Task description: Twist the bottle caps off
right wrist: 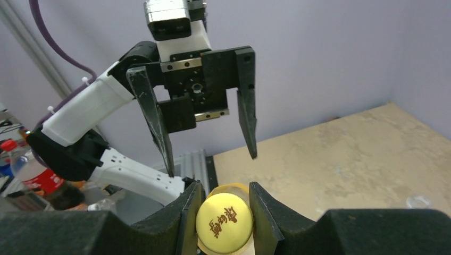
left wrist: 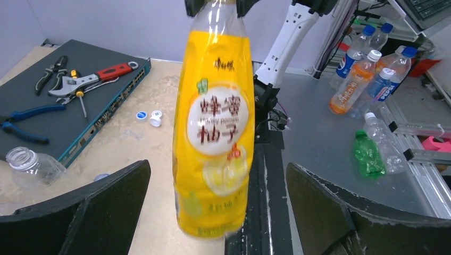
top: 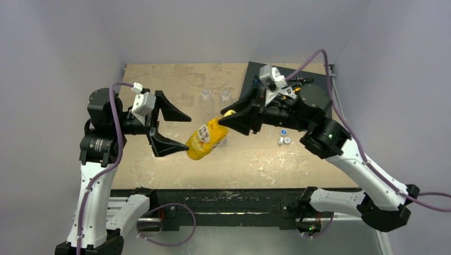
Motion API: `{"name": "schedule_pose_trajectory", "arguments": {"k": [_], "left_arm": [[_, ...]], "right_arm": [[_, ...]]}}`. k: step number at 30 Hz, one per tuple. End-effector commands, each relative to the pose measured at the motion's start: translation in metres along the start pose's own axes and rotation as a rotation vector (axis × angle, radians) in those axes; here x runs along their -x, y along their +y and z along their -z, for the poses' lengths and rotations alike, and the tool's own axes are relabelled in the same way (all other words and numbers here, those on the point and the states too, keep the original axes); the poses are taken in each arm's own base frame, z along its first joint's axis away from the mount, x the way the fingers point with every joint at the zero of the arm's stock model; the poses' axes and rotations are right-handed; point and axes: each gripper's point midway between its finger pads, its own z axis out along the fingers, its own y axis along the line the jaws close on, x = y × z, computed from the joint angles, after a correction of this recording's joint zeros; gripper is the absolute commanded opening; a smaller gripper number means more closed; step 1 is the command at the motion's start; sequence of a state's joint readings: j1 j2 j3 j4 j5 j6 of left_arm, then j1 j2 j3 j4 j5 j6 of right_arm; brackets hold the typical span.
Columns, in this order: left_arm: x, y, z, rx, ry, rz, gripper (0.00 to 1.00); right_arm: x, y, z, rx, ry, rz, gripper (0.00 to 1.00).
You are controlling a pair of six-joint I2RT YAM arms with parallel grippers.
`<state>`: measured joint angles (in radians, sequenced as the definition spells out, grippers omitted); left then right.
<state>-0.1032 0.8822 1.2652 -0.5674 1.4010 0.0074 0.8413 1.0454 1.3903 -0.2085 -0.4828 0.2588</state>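
Your table point(top: 159, 85) lies under both sets of jaws. The yellow-labelled bottle point(left wrist: 213, 133), clear at the neck with no liquid to be seen, hangs tilted above the table. Its base sits between the wide-apart jaws of your left gripper point(top: 184, 133) and touches neither. Your right gripper point(right wrist: 224, 204) has its jaws clamped on the bottle's yellow cap point(right wrist: 223, 226). 2 clear bottles point(top: 205, 95) stand uncapped beyond both jaws and look empty. Behind the right jaws, 3 loose caps point(top: 287, 141) lie together: 1 blue-topped, 2 white.

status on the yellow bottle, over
Right gripper shut on yellow cap. Left gripper open, fingers either side of yellow bottle, not touching. Nothing blocking.
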Motion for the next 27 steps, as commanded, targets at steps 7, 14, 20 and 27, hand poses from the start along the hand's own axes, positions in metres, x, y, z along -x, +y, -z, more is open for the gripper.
{"name": "schedule_pose_trajectory", "arguments": {"k": [7, 14, 20, 27], "left_arm": [[-0.024, -0.006, 0.0, -0.051, 0.027, 0.079, 1.0], [-0.029, -0.026, 0.003, -0.094, 0.024, 0.118, 1.0], [-0.03, -0.031, 0.003, -0.101, 0.021, 0.149, 1.0], [-0.018, -0.033, 0.004, -0.076, 0.017, 0.056, 0.79]], "right_arm": [[0.003, 0.036, -0.06, 0.203, 0.025, 0.037, 0.0], [0.02, 0.049, -0.066, 0.285, -0.017, 0.119, 0.0], [0.043, 0.062, -0.07, 0.357, -0.091, 0.22, 0.0], [0.033, 0.06, -0.081, 0.376, -0.061, 0.248, 0.0]]}}
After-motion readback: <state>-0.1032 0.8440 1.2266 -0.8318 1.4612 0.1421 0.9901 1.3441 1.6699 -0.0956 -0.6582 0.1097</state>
